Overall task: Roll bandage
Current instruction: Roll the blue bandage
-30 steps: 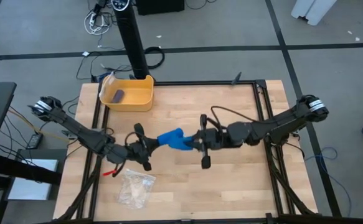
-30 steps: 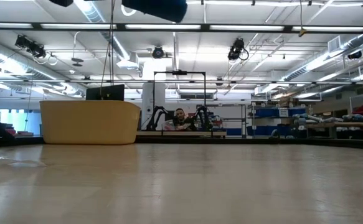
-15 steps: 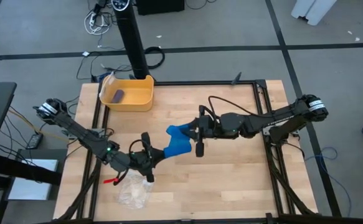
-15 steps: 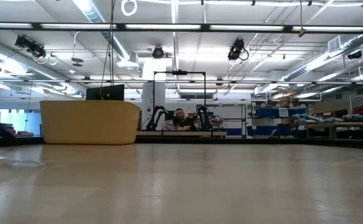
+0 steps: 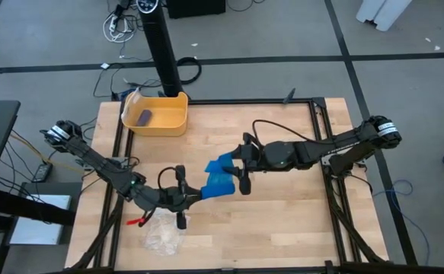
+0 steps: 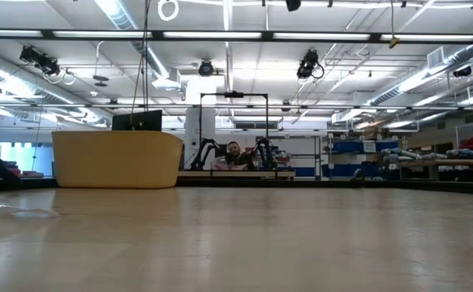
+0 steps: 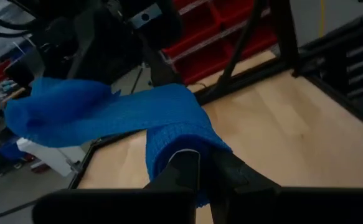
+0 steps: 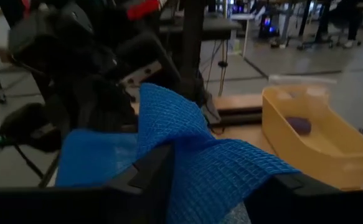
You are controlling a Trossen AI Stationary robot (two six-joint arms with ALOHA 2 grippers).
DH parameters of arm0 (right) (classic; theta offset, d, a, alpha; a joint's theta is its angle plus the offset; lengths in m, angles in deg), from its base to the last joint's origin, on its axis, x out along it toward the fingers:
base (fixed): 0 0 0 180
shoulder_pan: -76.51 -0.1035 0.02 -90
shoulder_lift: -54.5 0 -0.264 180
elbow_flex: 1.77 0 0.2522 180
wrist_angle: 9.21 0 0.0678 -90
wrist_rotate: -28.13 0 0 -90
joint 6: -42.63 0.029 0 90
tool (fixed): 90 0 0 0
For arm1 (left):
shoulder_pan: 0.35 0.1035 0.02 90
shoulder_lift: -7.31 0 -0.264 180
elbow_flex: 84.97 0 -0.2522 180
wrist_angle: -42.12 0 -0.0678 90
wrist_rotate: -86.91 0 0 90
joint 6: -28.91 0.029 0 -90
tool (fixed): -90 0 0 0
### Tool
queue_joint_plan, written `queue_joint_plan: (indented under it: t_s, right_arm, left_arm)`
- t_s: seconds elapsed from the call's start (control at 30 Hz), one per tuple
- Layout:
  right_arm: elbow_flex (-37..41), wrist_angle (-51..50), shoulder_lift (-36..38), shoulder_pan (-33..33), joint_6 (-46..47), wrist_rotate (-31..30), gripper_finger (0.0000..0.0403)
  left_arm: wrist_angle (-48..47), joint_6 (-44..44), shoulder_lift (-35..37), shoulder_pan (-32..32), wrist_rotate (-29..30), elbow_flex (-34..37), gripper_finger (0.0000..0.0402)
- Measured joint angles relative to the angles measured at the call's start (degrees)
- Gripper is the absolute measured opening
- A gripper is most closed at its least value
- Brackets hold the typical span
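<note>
Two dark robot arms are meeting over the middle of the wooden table [image 5: 282, 221], sharing a bright blue bandage [image 5: 220, 176] between them. The left gripper [image 5: 190, 197] is clamping one end of the fabric, its fingers [image 7: 182, 169] pinched together on the band, which is twisting up and away from them. The right gripper [image 5: 238, 169] is standing with its fingers [image 8: 149, 169] spread apart, the loose mesh draping across and between them; whether it is gripping the cloth cannot be told. A yellow bin [image 5: 177, 122] is sitting at the far left corner with a small dark purple block [image 5: 145, 117] inside, and a clear plastic bag [image 5: 163, 236] is lying near the left arm
</note>
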Motion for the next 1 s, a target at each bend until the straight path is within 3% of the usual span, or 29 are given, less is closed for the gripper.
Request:
queue_joint_plan:
  t_s: [0.43, 0.7, 0.9, 1.0]
  right_arm:
    - [0.0, -15.0, 0.0, 0.9, 16.2, 5.1, 0.0169]
    - [0.0, -18.9, 0.0, 3.4, 26.3, 13.0, 0.0174]
    - [0.0, -15.7, 0.0, 3.8, 26.8, 13.0, 0.0187]
    - [0.0, -13.5, 0.1, 3.8, 22.8, 13.0, 0.0197]
  left_arm:
    - [-5.7, -1.4, 0.0, 0.1, -1.3, 5.4, 0.0019]
    - [-7.0, -2.7, 0.0, 0.0, -4.5, 5.6, 0.0019]
    - [-7.7, -2.9, -2.1, 0.0, -4.5, 5.6, 0.0019]
    - [-7.5, -3.1, -3.7, 0.0, -4.4, 5.6, 0.0019]
